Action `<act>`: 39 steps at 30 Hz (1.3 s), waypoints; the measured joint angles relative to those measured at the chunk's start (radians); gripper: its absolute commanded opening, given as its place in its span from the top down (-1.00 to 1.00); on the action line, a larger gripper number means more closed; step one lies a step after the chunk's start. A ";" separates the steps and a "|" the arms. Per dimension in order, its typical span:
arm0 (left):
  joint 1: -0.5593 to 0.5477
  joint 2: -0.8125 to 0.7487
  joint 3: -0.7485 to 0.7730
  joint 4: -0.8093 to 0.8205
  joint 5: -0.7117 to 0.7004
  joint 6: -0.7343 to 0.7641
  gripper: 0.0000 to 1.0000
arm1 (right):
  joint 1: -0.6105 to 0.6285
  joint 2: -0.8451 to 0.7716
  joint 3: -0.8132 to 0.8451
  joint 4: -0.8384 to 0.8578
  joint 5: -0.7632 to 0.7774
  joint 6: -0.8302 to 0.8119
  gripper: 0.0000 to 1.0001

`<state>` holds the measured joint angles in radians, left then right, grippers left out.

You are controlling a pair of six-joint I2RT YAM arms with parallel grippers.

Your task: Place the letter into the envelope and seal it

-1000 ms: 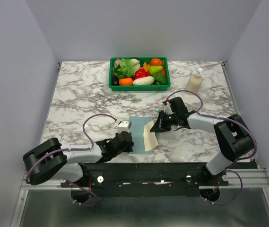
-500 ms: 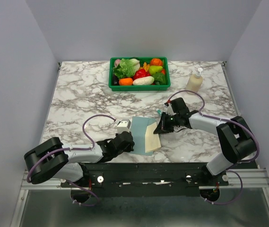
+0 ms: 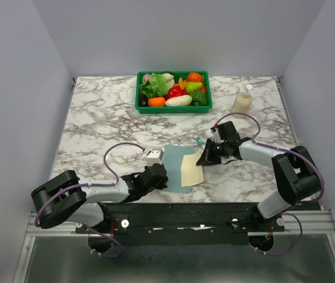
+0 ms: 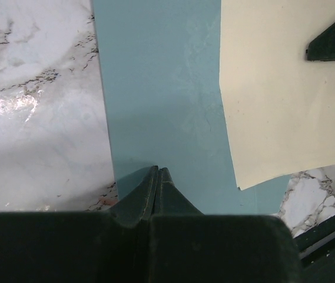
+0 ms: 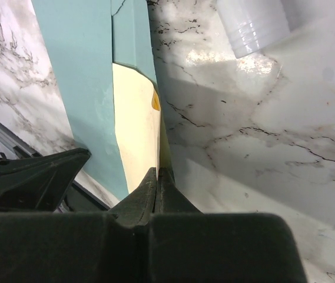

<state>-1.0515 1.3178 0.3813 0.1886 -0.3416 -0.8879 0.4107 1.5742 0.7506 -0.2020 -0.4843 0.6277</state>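
White-grey marble table point(image 3: 96, 118) between plain grey walls point(image 3: 173, 35); left gripper point(image 4: 157, 174) pressed together at envelope point(image 4: 161, 88) edge, right gripper point(image 5: 158, 174) pinching letter point(image 5: 135, 118).

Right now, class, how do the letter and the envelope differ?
The letter is cream; the envelope is teal. The letter lies on top, overhanging the right edge; the envelope lies beneath, flat on the marble table. Both are thin paper rectangles.

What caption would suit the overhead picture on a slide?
Here the left gripper presses a teal envelope while the right gripper pinches the cream letter lying across it.
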 measured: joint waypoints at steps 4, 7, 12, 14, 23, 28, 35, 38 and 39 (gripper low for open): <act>0.000 0.006 0.003 0.000 0.000 0.001 1.00 | 0.000 0.000 0.000 0.004 0.001 0.008 0.99; 0.000 0.008 0.005 0.000 0.000 0.001 1.00 | 0.000 0.000 0.000 0.019 -0.002 0.018 0.99; -0.005 0.027 0.021 0.005 0.000 0.001 1.00 | 0.000 0.003 -0.002 0.064 -0.019 0.041 0.99; -0.012 0.032 0.024 0.006 -0.005 0.000 1.00 | 0.000 0.003 -0.004 0.079 -0.025 0.052 0.99; -0.056 0.051 0.030 0.022 -0.022 -0.037 1.00 | 0.000 0.009 -0.018 0.127 -0.034 0.092 0.99; -0.073 0.055 0.030 0.024 -0.039 -0.062 1.00 | 0.000 0.010 -0.019 0.133 -0.034 0.106 0.99; -0.082 0.058 0.029 0.024 -0.057 -0.078 1.00 | 0.000 0.010 -0.019 0.134 -0.035 0.117 0.99; -0.084 0.058 0.028 0.024 -0.063 -0.084 1.00 | 0.000 0.010 -0.018 0.132 -0.035 0.116 0.99; -0.085 0.058 0.027 0.024 -0.064 -0.087 1.00 | 0.000 0.010 -0.017 0.129 -0.034 0.116 0.99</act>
<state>-1.1366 1.3754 0.4088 0.2131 -0.4057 -0.9745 0.4107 1.5845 0.7334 -0.0727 -0.5186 0.7433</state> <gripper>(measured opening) 0.007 0.010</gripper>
